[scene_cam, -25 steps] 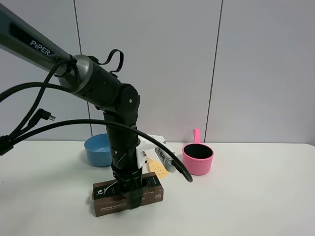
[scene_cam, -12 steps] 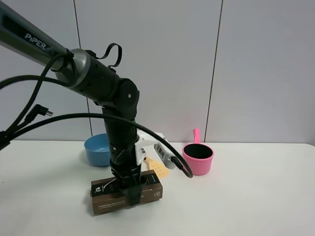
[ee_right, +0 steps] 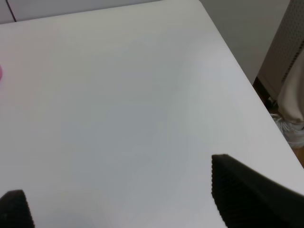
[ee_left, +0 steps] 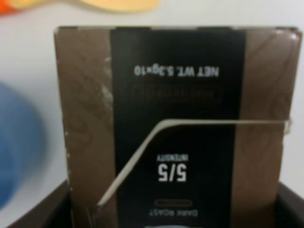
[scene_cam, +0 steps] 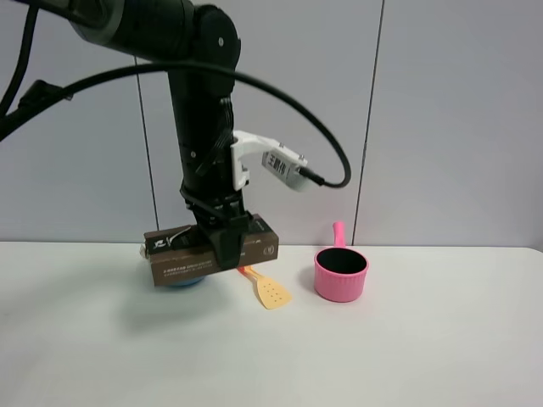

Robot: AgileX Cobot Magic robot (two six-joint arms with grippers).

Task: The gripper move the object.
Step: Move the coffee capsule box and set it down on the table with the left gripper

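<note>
So the left arm's fingers (scene_cam: 227, 246) are clamped on the box (scene_cam: 174, 256), gripping it across the middle. The box hangs in the air, clear of the white surface (scene_cam: 424, 356). It sits roughly level, long side running left to right, over the left part of the surface, well away from the wall. Behind it is a blue bowl (scene_cam: 181, 283), mostly hidden, with just the lower curve peeking out below the box's bottom edge.

A yellow spatula (scene_cam: 272, 294) lies flat on the surface just right of the bowl, and a pink pot (scene_cam: 341, 275) stands upright a bit further right, near the back edge, with its handle pointing toward the wall.

The left wrist camera is filled by the box (ee_left: 175, 118). You get brown cardboard with a black band and white print, including "NET WT", "5/5 INTENSITY" and "DARK ROAST". The bowl is a blue blur beside it.

The right arm's fingers (ee_right: 247, 190) are spread apart over a bare stretch of surface (ee_right: 118, 95) near one of its corners, well away from the box.
</note>
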